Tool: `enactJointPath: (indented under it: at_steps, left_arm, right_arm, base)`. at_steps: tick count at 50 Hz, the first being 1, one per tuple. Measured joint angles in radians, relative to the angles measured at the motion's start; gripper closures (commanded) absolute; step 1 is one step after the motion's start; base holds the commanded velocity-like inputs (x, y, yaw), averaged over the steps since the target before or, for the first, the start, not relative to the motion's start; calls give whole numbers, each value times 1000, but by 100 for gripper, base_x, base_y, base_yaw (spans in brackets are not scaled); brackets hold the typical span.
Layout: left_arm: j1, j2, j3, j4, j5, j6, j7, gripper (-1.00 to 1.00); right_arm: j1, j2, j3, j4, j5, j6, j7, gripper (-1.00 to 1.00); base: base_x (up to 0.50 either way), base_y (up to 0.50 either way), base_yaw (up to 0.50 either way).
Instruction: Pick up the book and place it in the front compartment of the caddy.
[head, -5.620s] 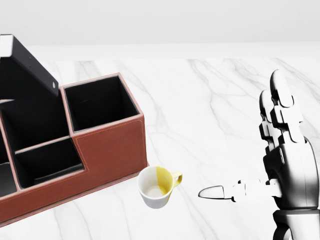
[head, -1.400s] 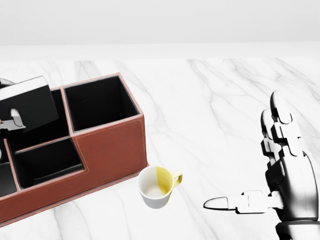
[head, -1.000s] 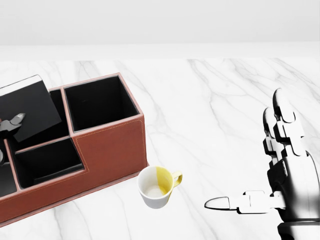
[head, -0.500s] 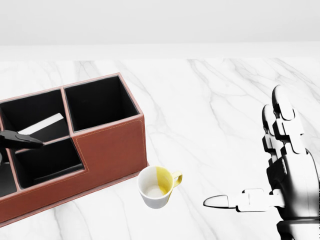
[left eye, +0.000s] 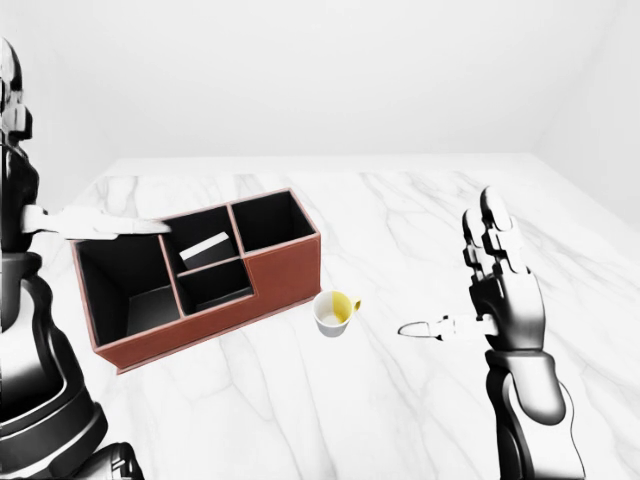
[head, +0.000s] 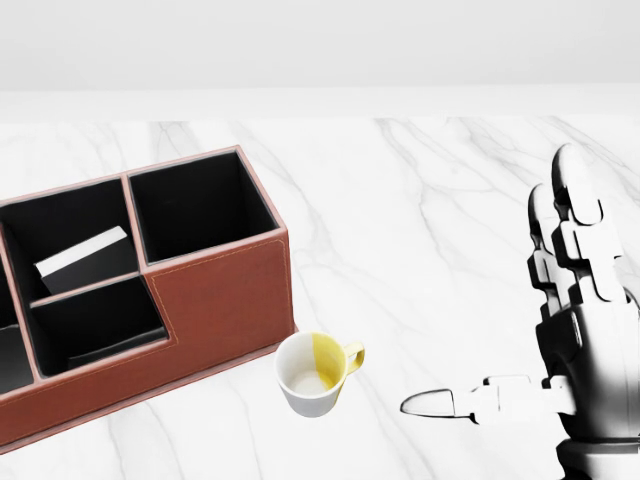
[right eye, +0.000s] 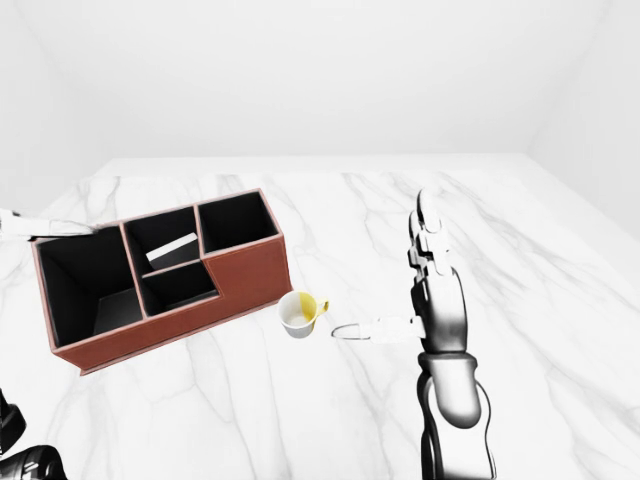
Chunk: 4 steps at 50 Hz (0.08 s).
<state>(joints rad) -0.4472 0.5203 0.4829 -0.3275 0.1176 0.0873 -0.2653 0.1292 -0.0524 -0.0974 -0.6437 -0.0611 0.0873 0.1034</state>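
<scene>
The red-brown caddy (head: 220, 300) with black insides stands on the white marble table at the left of the head view. The black book (head: 82, 258), white page edge up, leans tilted inside the caddy's middle compartment, the one above the low compartment (head: 95, 325) in the view. My left hand (left eye: 80, 160) is open and empty, raised above the caddy's left end, with its thumb (left eye: 110, 226) stretched over the rim. My right hand (head: 490, 290) is open and empty at the right, apart from the caddy, its fingers upright and its thumb pointing left.
A white and yellow mug (head: 312, 372) stands upright on the table just below the caddy's right corner, left of my right thumb (head: 440, 404). The marble table (head: 420, 200) stretches away to the right and top. A large compartment (left eye: 125, 285) forms the caddy's left end.
My left hand brought the book down over the caddy and let it go. The book now rests in the middle compartment. The left hand has drawn back out of the head view. The right hand barely moved.
</scene>
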Motion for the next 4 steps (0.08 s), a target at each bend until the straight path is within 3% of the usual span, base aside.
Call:
enactJointPath:
  at_steps: [4]
  left_arm:
    - [112,-64,87,-243,-128,0,-34,-100]
  right_arm:
    - [19,9,17,-68,-10,0,3,-99]
  base:
    - [0,0,0]
